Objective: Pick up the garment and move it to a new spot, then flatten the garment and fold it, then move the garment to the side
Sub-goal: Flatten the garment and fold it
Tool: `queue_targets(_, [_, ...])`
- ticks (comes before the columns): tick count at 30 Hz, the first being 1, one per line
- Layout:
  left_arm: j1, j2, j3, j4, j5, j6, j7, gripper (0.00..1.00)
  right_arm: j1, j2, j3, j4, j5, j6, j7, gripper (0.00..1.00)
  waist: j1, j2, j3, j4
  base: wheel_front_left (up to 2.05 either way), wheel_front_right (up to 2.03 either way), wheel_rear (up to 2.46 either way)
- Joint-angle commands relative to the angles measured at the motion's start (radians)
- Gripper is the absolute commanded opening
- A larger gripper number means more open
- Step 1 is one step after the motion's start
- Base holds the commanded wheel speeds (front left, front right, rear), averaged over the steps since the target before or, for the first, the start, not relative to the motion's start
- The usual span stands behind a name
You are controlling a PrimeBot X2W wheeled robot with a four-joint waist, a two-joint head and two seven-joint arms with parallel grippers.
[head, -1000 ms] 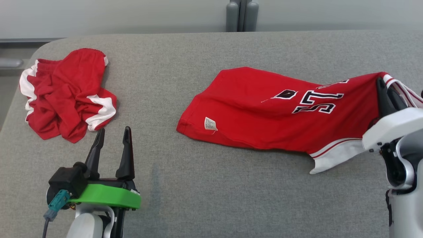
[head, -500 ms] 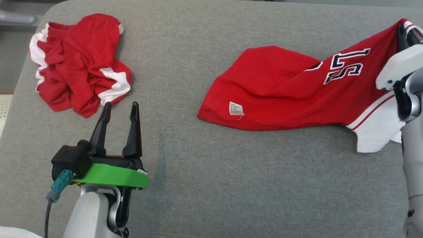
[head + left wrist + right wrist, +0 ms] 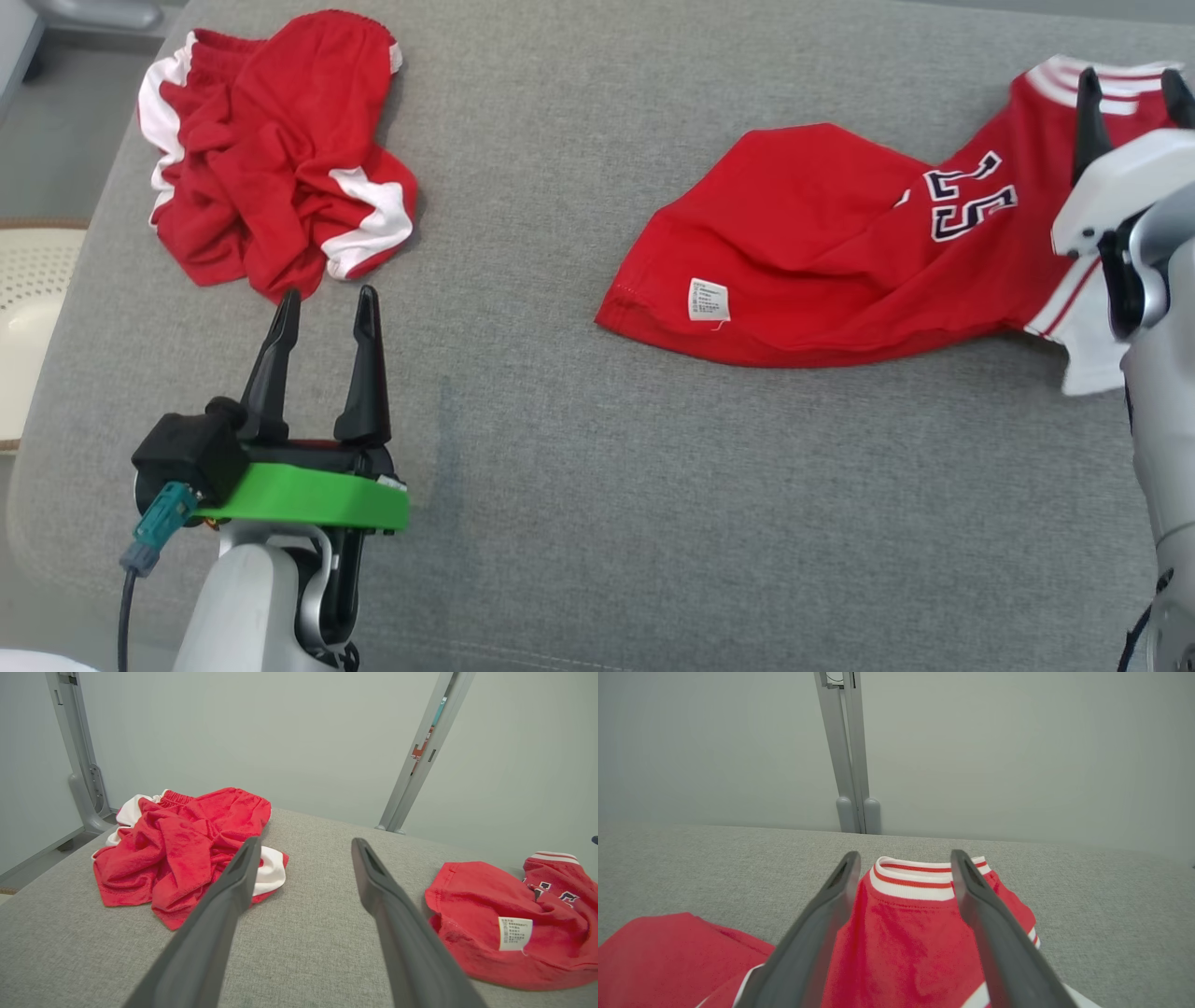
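Fingers (image 3: 1089, 117) on the right arm stand wide apart at the far right of the bench (image 3: 579, 485), nothing clamped between them. In the right wrist view those fingers (image 3: 822, 924) straddle the white and red striped trim (image 3: 915, 882) of the red jersey (image 3: 906, 938), which lies under and between them; whether they touch the cloth I cannot tell. From the head view the jersey (image 3: 822, 243) lies rumpled and partly bunched on the grey fabric of the bench, stretched from the right fingers towards the middle. Its dark numerals (image 3: 971, 201) with white outlines face up, and a small white care label (image 3: 709, 300) sits by the hem at the end nearest the middle. A white panel of the jersey (image 3: 1088, 345) pokes out just beside the right arm's pale wrist.

Over on the left, the left fingers (image 3: 364, 364) are also spread wide and hold nothing, hovering above bare bench. A green collar (image 3: 308, 495) rings that wrist. Just beyond their tips lies a crumpled pair of red shorts (image 3: 271, 168) with white side stripes, well apart from the jersey. The left wrist view shows the shorts (image 3: 177, 849) ahead and left of the left fingers (image 3: 224, 914) and the jersey (image 3: 490, 905) off to the right.
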Motion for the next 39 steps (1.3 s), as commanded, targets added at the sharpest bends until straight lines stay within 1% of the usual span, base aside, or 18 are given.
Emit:
queue_targets(1, [0.017, -0.002, 0.008, 0.001, 0.006, -0.002, 0.000, 1.00, 0.036, -0.002, -0.003, -0.001, -0.003, -0.001, -0.008, 1.00, 0.0000, -0.0001, -0.039, -0.038, 0.00, 0.00, 0.00])
queue_targets(6, [0.044, -0.001, 0.028, 0.008, 0.015, -0.002, 0.000, 1.00, 0.135, 0.017, -0.002, -0.060, 0.010, -0.001, -0.036, 1.00, 0.0000, -0.0001, -0.088, -0.085, 0.00, 0.00, 0.00])
queue_targets(9, [0.068, 0.001, 0.039, 0.014, 0.021, -0.002, -0.001, 1.00, 0.219, 0.038, 0.004, -0.128, 0.019, -0.001, -0.054, 1.00, 0.0000, -0.0001, -0.123, -0.115, 0.00, 0.00, 0.00])
queue_targets(14, [0.110, 0.005, 0.061, 0.026, 0.035, -0.002, 0.000, 1.00, 0.373, 0.085, 0.007, -0.280, 0.015, -0.001, -0.074, 1.00, 0.0000, -0.0001, -0.183, -0.161, 0.00, 0.00, 0.00])
queue_targets(20, [0.140, 0.006, 0.078, 0.039, 0.056, -0.002, 0.000, 1.00, 0.544, 0.141, 0.031, -0.488, 0.005, -0.001, -0.089, 1.00, 0.0000, -0.0001, -0.231, -0.193, 0.00, 0.00, 0.00])
queue_targets(26, [0.162, 0.001, 0.084, 0.056, 0.074, -0.002, -0.001, 1.00, 0.679, 0.165, 0.088, -0.641, 0.013, -0.001, -0.101, 1.00, 0.0000, -0.0001, -0.268, -0.209, 0.00, 0.00, 0.00])
queue_targets(32, [0.176, -0.001, 0.090, 0.066, 0.083, -0.002, 0.000, 1.00, 0.759, 0.180, 0.108, -0.699, 0.031, -0.001, -0.066, 1.00, 0.0000, -0.0001, -0.287, -0.215, 0.00, 0.00, 0.00])
queue_targets(39, [0.191, -0.001, 0.080, 0.082, 0.091, -0.002, -0.001, 1.00, 0.794, 0.189, 0.120, -0.720, 0.031, -0.001, -0.040, 1.00, 0.0000, -0.0001, -0.299, -0.214, 0.00, 0.00, 0.00])
